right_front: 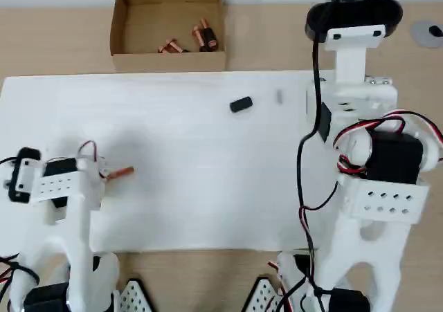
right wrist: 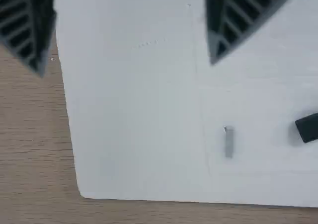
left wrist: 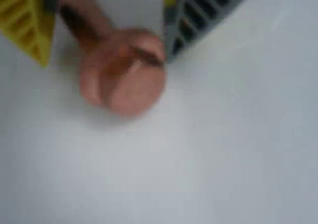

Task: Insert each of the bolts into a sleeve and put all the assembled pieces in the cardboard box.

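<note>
Bolt (left wrist: 123, 77) is showing its slotted copper head right up close, low over the white sheet (right_front: 194, 187), though I cannot tell whether it is resting on it; the left claw (left wrist: 104, 61) is standing released around the shank, jaws parted wider than the head, the dark one touching the head's edge and a gap showing beside the shank; from above, this bolt is sticking out of the left arm at the sheet's left side. Further along, the box (right_front: 169, 61) is sitting on the worktop (right_front: 55, 42) just beyond the sheet's far edge, holding a few finished pieces (right_front: 204, 35); right of it, the sleeve (right_front: 241, 104) is lying alone on the sheet, well apart from the bolt; a small grey tab (right_front: 279, 96) is lying near the sleeve; the right claw (right wrist: 125, 64) is hanging released, jaws wide, over the sheet's right edge, gripping nothing.

By my reading, the last bolt is being picked up, with its sleeve waiting loose; next, the left claw is needing to clench on the shank, while the right is needing to take the sleeve with its bore facing the bolt's tip.
</note>
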You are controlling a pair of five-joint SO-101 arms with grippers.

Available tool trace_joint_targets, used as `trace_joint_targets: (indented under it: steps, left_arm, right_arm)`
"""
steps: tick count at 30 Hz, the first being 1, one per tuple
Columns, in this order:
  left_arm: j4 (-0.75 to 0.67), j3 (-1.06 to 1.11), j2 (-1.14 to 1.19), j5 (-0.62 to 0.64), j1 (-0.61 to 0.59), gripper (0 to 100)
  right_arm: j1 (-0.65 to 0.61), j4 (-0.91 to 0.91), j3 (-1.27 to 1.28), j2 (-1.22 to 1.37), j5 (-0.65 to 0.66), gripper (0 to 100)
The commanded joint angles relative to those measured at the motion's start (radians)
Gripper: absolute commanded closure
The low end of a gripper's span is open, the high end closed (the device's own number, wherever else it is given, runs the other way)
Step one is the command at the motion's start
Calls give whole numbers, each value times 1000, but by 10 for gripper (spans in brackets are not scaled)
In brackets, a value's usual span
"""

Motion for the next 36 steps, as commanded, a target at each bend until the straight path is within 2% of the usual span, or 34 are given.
trace_joint_targets:
  steps: [1, 9, 11, 14, 18, 25, 30, 33, 36]
  left_arm:
    - [-3, 9, -15, 6, 49, 833]
    - [-9, 8, -16, 9, 49, 836]
    - [-9, 5, -19, 9, 35, 881]
    - [-37, 3, -21, 11, -17, 1000]
    - [-109, 25, -18, 9, -71, 993]
    - [-130, -35, -24, -3, -74, 993]
    - [-60, -193, -24, -164, -69, 994]
    - [55, -321, -24, -253, -66, 994]
    - [180, -445, -22, -397, -60, 994]
  right_arm:
    - [-19, -14, -42, -27, 3, 746]
    - [-19, -12, -67, -27, 6, 746]
    - [-19, -12, -67, -27, 6, 746]
    - [-19, -12, -67, -27, 6, 746]
    - [-19, -12, -65, -25, 6, 746]
    - [-19, -12, -65, -21, 3, 746]
    - [-15, -12, -64, -24, 3, 746]
    - [-16, 5, -51, -25, 2, 746]
    - [-19, 11, -22, -25, 2, 746]
